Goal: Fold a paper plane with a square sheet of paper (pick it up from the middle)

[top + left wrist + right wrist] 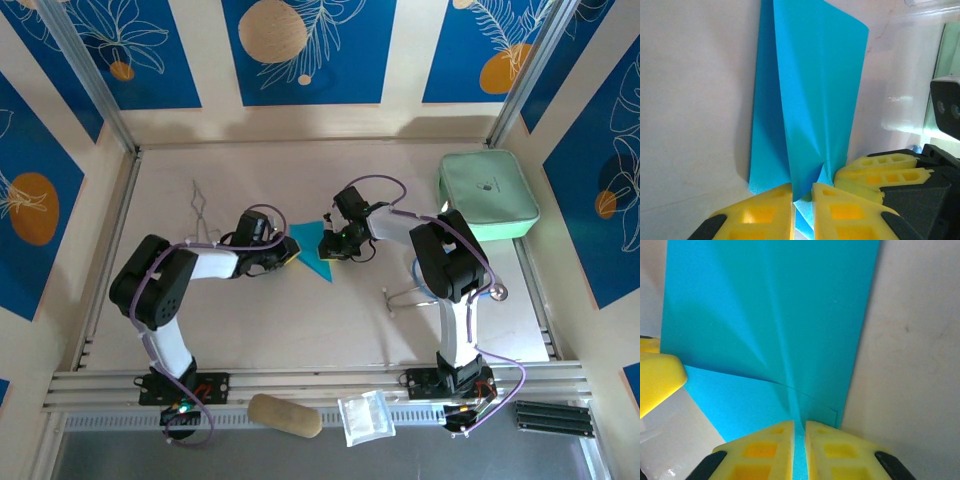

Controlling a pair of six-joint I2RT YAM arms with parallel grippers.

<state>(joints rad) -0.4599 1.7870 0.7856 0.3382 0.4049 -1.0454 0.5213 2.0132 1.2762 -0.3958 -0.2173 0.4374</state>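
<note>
Two bases bolted side by side at near edge; between them on the rail, tan oblong (285, 415) and clear bag (365, 417), well apart from the work. Beyond that, both arms crouched low with elbows raised and forearms turned inward, left reaching right, right doubling back left, wrists almost facing across mid-table. Between them, paper (312, 248): teal, creased, wide at far end and narrowing to a point toward near side, at table level. Left gripper (802, 192) closing on paper from its left side, yellow fingers nearly together with only a thin teal strip in the slot, sheet puckering and rising away from the bite. Right gripper (799, 427) likewise not yet closed on paper from opposite side, crease running straight out from the fingertips. Just beside each other, each with the other's yellow finger at frame edge. Probably approached this way for a reason: thin sheet, too limp to control from one point, so to be pinched from both sides near its middle to lift it and keep a crease aligned. Judged mid-fold, dart not yet finished. Some risk of tearing or slipping if pulled apart unevenly. Farthest back, mint pouch (487, 193) by far right wall, clear of both arms
</note>
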